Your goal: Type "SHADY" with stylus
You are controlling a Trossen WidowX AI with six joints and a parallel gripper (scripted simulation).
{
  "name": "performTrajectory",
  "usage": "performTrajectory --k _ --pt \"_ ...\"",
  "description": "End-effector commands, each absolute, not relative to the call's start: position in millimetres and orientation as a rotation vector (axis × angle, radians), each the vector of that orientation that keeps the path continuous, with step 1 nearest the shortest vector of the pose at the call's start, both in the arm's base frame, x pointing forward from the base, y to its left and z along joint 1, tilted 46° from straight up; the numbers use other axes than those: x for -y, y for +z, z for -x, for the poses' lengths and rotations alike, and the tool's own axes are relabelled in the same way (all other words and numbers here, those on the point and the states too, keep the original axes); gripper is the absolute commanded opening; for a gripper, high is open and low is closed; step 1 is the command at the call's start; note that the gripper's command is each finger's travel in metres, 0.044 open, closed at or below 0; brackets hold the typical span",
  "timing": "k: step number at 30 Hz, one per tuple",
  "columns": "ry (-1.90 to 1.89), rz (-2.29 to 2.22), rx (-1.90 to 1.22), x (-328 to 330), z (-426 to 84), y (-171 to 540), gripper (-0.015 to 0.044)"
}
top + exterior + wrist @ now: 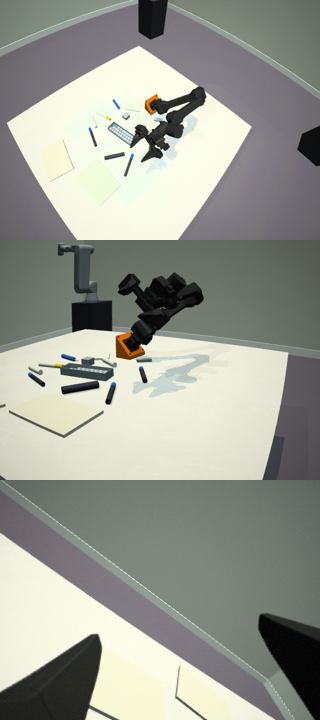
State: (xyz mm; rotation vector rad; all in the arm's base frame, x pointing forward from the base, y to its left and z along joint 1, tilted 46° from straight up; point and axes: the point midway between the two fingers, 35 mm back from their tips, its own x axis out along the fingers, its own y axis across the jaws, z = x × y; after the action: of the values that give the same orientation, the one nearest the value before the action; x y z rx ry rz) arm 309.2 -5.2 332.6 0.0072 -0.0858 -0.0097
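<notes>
The keyboard (110,128) (82,373), a dark tray-like case with pale keys, lies on the desk, its near end partly hidden by a finger in the top view. A blue stick (116,104) (68,357) with a thin pale tip lies beyond it. A white stick (102,114) (47,365) with a yellow end lies beside the keyboard; I cannot tell for certain which is the stylus. My gripper (136,154) (128,304) (179,631) is wide open and empty, raised high above the desk and tilted, away from both sticks.
Black blue-capped markers (93,137) (110,394), a thick black rod (114,156) (80,387), white cylinders (93,121) (109,362) and a grey block (126,115) (87,360) lie around the keyboard. Flat pads (98,182) (56,415) (132,685) lie farther out. The orange arm base (122,348) stands behind.
</notes>
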Motion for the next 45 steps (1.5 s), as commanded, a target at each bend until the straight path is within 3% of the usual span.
performTrajectory --k 1,9,17,24,45 --pt "-0.007 -0.003 0.073 5 -311 330 0.0414" --pt "0.168 0.088 -0.467 4 -346 218 0.0204" --pt "0.473 -0.073 -1.018 -3 -320 113 0.0" --pt "0.734 -0.461 -1.323 -14 -284 81 0.0" --pt "0.738 -0.472 -1.328 7 -291 60 0.0"
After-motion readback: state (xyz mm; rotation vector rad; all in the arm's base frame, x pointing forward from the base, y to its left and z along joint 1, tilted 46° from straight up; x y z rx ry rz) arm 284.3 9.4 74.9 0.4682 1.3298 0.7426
